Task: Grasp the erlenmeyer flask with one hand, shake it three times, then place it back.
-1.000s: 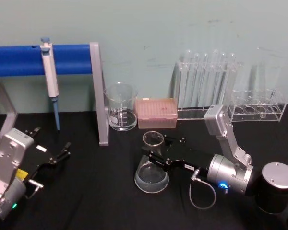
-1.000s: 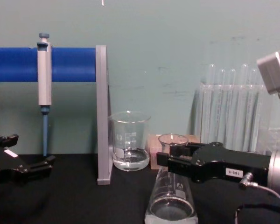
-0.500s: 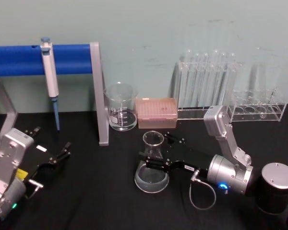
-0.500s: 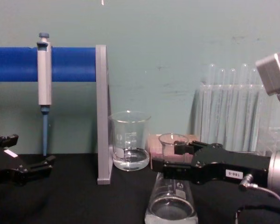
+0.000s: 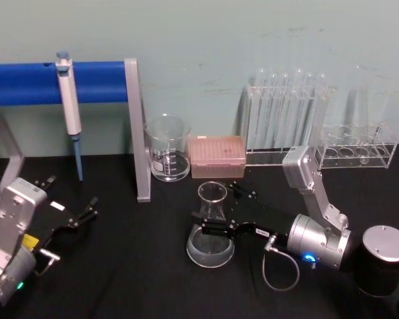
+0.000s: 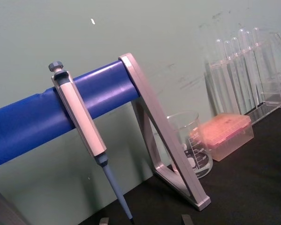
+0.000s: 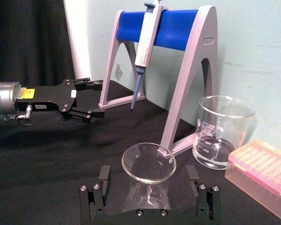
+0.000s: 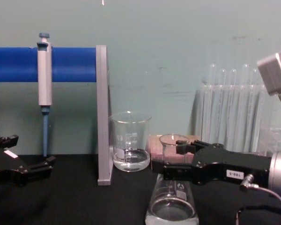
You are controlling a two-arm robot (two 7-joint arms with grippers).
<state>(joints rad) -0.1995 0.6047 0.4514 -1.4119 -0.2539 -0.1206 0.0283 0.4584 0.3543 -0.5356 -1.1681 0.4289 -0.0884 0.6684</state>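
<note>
The black boxy right end effector (image 5: 211,224) straddles the neck of the clear glass erlenmeyer flask (image 5: 210,234), jaws spread with gaps either side. The flask stands on the black desk (image 5: 139,266), its neck partly hidden. The left end effector (image 5: 86,211) rests open, far left.

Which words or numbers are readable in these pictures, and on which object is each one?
"500", "400": printed graduations on the beaker.
White label on the right gripper: digits, too blurred to read.
Yellow label on the left gripper: print too small to read.
Round mark on the erlenmeyer flask: unreadable.
</note>
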